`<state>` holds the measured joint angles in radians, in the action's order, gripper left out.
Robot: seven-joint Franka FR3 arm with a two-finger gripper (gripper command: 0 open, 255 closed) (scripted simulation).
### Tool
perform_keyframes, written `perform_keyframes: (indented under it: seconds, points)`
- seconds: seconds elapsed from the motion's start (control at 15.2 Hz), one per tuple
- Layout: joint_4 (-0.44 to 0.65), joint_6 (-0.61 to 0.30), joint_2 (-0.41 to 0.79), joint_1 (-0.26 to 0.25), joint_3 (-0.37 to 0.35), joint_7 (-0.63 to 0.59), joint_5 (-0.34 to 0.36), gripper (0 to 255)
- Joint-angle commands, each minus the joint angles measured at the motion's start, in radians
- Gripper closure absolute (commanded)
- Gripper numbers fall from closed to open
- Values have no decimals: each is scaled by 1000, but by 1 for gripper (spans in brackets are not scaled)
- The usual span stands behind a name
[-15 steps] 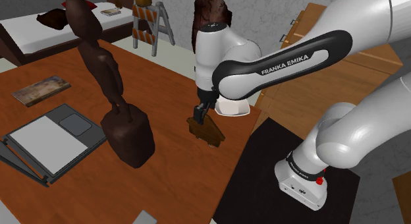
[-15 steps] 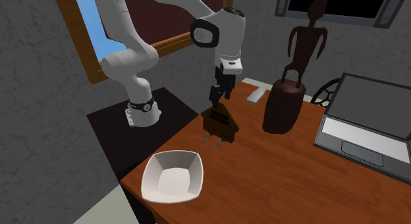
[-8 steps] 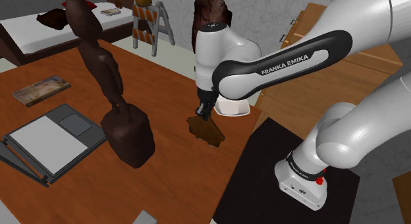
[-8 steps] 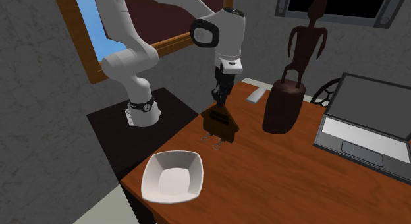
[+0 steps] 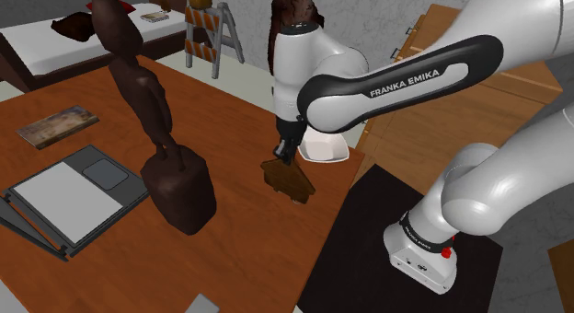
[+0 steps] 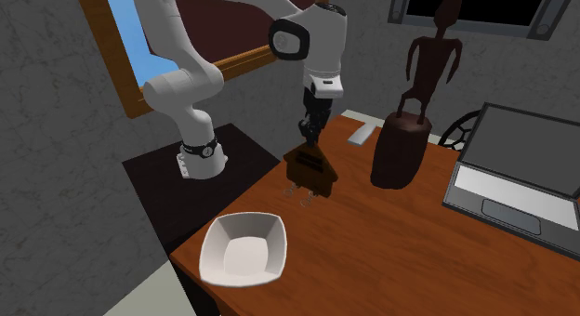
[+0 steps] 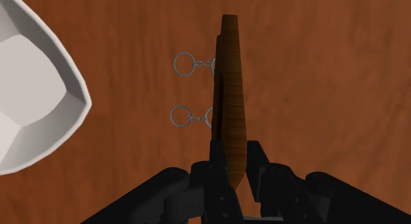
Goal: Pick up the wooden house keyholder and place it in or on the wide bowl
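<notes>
The wooden house keyholder [image 5: 289,179] [image 6: 310,169] hangs just above the brown table, clasped at its roof peak by my black gripper [image 5: 284,158] [image 6: 310,140], which is shut on it. In the wrist view the keyholder [image 7: 229,91] stands edge-on between the fingers [image 7: 217,165], with two key rings [image 7: 184,63] dangling from its face. My gripper [image 7: 234,168] grips its near end. The wide white bowl [image 6: 216,238] [image 7: 78,91] rests near the table's corner, a short way from the keyholder. In the shoulder view the bowl [image 5: 327,151] is partly hidden behind the arm.
A tall dark figure statue [image 5: 175,187] [image 6: 402,151] stands on the table beside the keyholder. A laptop [image 5: 74,191] [image 6: 511,175] and a flat book [image 5: 57,125] lie farther along. The black stand [image 5: 414,256] adjoins the table edge by the bowl.
The fingers closed on the keyholder's peak, then the arm rose a little, lifting the keyholder off the table so its rings hang free.
</notes>
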<state>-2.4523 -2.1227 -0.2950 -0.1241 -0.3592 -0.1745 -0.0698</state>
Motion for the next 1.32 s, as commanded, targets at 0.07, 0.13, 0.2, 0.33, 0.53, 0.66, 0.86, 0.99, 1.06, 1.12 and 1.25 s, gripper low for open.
perform_keyframes:
  seconds: [0.07,0.13,0.2,0.33,0.53,0.66,0.86,0.99,1.06,1.12,1.25]
  points:
    - [25,43,-18,0,6,6,-3,255]
    - [34,57,-24,-1,7,7,-4,255]
    - [43,72,-30,-1,9,9,-5,255]
    - [61,101,-41,-1,12,12,-6,255]
    - [90,144,-55,-1,17,16,-8,255]
    - [110,172,-64,-1,20,18,-9,255]
    - [142,214,-74,-1,25,21,-9,255]
    - [164,242,-80,0,28,23,-9,255]
    - [175,255,-83,0,29,23,-9,255]
    - [187,269,-85,0,30,24,-8,255]
    - [202,287,-88,1,32,25,-8,255]
